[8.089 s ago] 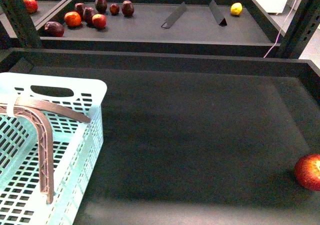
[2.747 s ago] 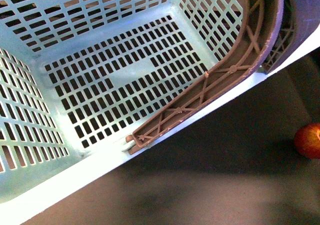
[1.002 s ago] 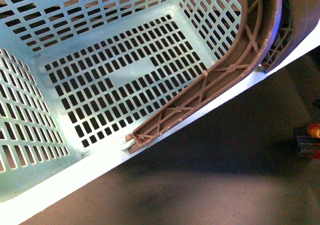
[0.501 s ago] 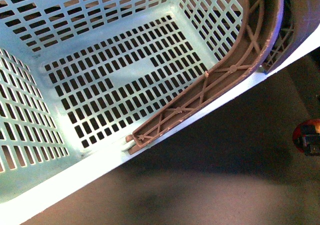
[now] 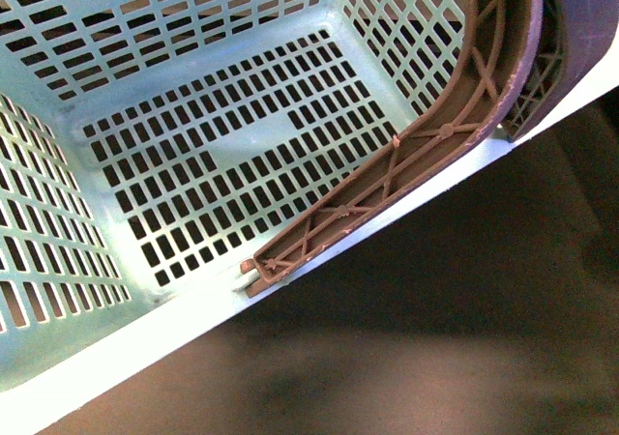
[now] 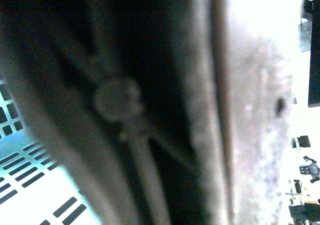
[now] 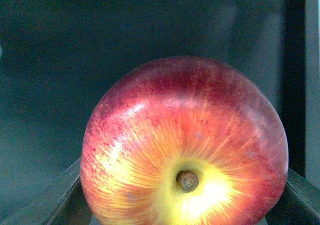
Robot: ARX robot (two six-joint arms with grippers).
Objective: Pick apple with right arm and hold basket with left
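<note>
Right wrist view: the apple (image 7: 185, 145) filled most of the picture, very close to the camera, stem end facing it. Skin was red with yellow-orange streaks around the stem. The right claw (image 7: 185, 187) pinched the apple, with one of its dark fingers (image 7: 62, 202) against each lower flank. Behind the apple was only the dark tray floor (image 7: 60, 60) and a dark raised edge (image 7: 295, 60) at the far side. I could not tell whether the apple was touching the floor or clear of it.

Left wrist view: blurred, and jammed right up against a brown ribbed handle (image 6: 115, 100), where one round boss and some ribs could be made out. A patch of the slotted aqua basket (image 6: 30, 185) sat just past it. The left claw could not be made out, so I cannot tell whether it was spread or pinching the handle.

Front view, near to far: bare dark tray floor (image 5: 435, 348), then the basket's (image 5: 145, 353) pale near rim running diagonally across the picture. The brown handle (image 5: 387, 179) lay along that rim and curved upward. Beyond it came the slotted floor, then the slotted far walls. A second handle (image 5: 585, 29), darker, sat just beside the first at the far corner. The apple did not show in this view.
</note>
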